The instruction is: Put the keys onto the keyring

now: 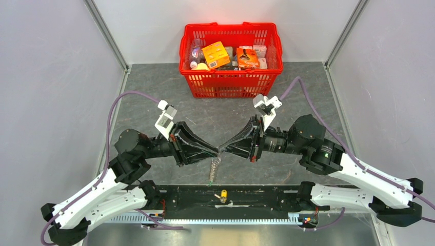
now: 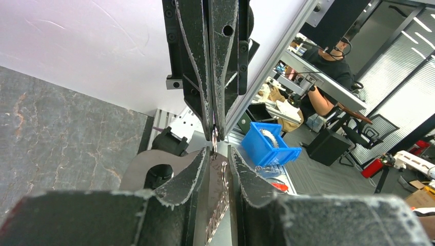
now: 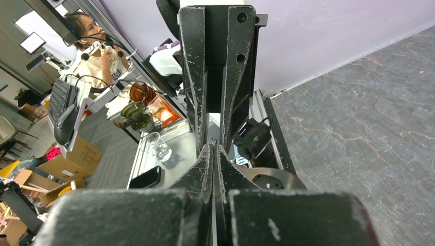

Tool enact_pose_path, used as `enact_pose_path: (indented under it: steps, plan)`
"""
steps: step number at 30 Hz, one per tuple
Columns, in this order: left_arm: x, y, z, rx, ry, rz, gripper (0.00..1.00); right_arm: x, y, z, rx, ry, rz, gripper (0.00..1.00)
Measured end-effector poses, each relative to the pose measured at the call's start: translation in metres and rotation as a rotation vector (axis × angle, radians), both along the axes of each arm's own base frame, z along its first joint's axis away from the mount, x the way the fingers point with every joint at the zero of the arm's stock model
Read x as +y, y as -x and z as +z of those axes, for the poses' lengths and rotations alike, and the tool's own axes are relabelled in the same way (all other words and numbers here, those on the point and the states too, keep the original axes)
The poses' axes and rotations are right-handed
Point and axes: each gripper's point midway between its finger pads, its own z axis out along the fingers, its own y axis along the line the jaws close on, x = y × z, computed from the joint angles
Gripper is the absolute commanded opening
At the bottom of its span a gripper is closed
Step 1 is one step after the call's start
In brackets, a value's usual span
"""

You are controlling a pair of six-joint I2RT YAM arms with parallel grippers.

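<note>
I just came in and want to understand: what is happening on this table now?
The right gripper and the left gripper meet tip to tip above the table. The right one is shut on the keyring, whose coiled part hangs below. The left one's fingers stand slightly apart around the same ring; whether it grips is unclear. The yellow key lies on the black strip at the table's near edge, not yet on the ring. No green key shows.

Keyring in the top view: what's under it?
Bare grey table lies under the hanging keyring; the yellow key lies nearer, on the black base plate. The spot directly beneath the coil is bare.
</note>
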Motion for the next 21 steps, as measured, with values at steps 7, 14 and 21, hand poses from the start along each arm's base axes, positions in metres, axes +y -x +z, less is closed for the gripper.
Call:
enact_pose_path:
  steps: [7, 14, 21]
  plan:
    - [-0.0009, -0.0024, 0.0008, 0.002, 0.004, 0.010, 0.23, 0.0012, 0.0003, -0.0032, 0.001, -0.002, 0.004, 0.00]
    - [-0.0022, -0.0043, 0.0012, 0.005, 0.006, 0.014, 0.18, 0.0019, 0.0015, -0.0006, -0.006, -0.018, 0.013, 0.00]
    - [-0.0019, -0.0036, 0.0030, 0.006, 0.013, 0.011, 0.02, 0.0024, 0.0025, 0.0002, -0.010, -0.024, 0.020, 0.00]
